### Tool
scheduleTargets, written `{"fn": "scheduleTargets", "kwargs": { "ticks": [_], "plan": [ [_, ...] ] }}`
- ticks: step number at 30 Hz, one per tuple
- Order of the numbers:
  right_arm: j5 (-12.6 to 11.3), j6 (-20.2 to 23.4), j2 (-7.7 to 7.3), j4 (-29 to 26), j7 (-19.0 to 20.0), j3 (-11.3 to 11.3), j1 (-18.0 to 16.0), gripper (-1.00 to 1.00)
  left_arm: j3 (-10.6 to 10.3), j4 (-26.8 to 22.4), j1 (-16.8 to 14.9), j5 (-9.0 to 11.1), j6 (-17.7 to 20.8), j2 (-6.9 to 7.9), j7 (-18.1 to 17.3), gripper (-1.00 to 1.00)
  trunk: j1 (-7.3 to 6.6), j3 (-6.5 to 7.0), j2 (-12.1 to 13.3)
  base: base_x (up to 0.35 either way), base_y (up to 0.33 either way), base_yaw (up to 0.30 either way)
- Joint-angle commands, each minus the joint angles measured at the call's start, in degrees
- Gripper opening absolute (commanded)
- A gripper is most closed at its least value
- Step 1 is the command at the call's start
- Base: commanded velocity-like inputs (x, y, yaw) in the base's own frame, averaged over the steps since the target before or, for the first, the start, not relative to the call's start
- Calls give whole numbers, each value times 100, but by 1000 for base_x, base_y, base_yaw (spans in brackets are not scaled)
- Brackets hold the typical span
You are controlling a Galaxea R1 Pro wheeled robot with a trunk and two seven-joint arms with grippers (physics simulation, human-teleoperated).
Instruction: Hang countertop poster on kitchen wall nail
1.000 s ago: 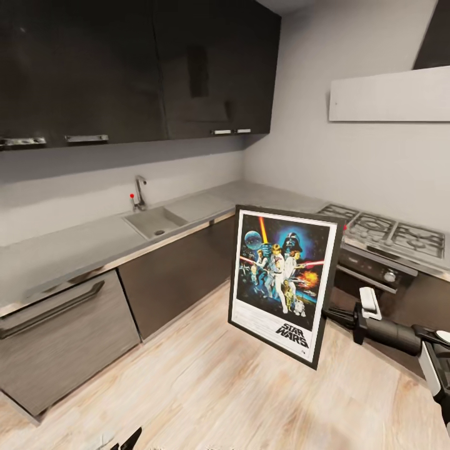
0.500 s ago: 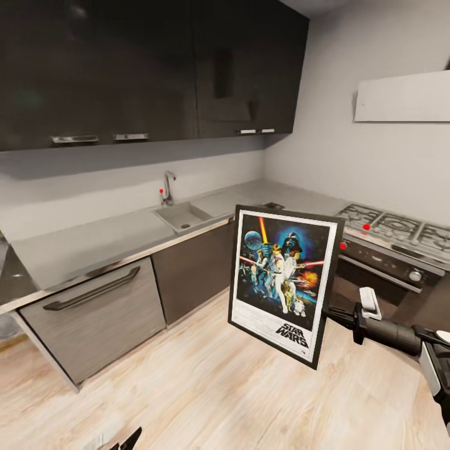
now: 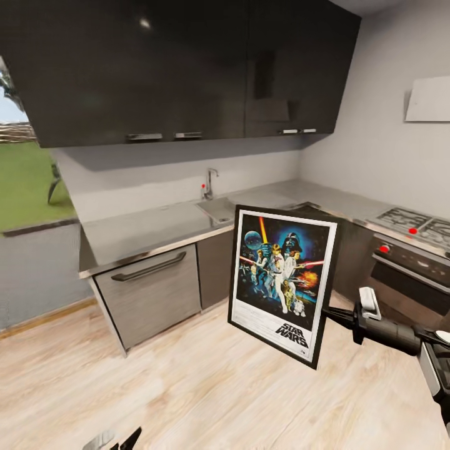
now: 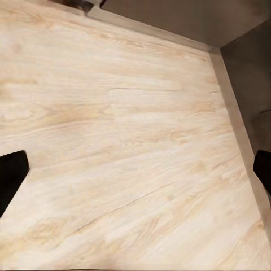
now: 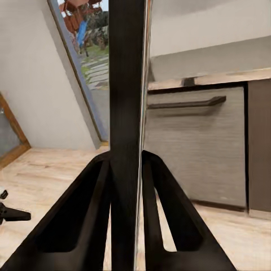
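Head view: the right tool (image 3: 337,317) is clamped on the right edge of the poster (image 3: 282,278), holding it upright in the air above the floor, clear of the bench (image 3: 150,228). Carry it steadily and keep it off the cabinets while looking for a nail. The right wrist view shows the frame edge-on, pinched between both fingers (image 5: 90,220). In the left wrist view the left tool (image 4: 138,178) is spread wide and empty over the floor.

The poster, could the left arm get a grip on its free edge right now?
Probably not: the left gripper hangs low near the floor, well apart from the poster, which the right gripper clamps.
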Motion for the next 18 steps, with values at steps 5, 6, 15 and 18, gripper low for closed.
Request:
{"fn": "scheduleTargets", "kwargs": {
  "ticks": [5, 6, 15, 18],
  "plan": [
    [-14, 81, -1, -2, 40, -3, -4, -100, -47, 8, -7, 35, -37, 1, -8, 100, 1, -13, -14, -214, 141, 290],
    [-14, 81, -1, -2, 40, -3, -4, -100, -46, 8, -7, 35, -37, 2, -8, 100, 1, -13, -14, -112, 68, 290],
    [-10, 79, -1, -2, 30, 201, -4, -100, -43, 8, -7, 35, -31, 10, -3, 100, 1, -13, -14, -63, 60, 290],
    [-7, 79, -1, -2, 24, 300, -4, -100, -43, 8, -7, 35, -31, 11, -1, 100, 1, -13, -14, -166, 187, 193]
  ]
}}
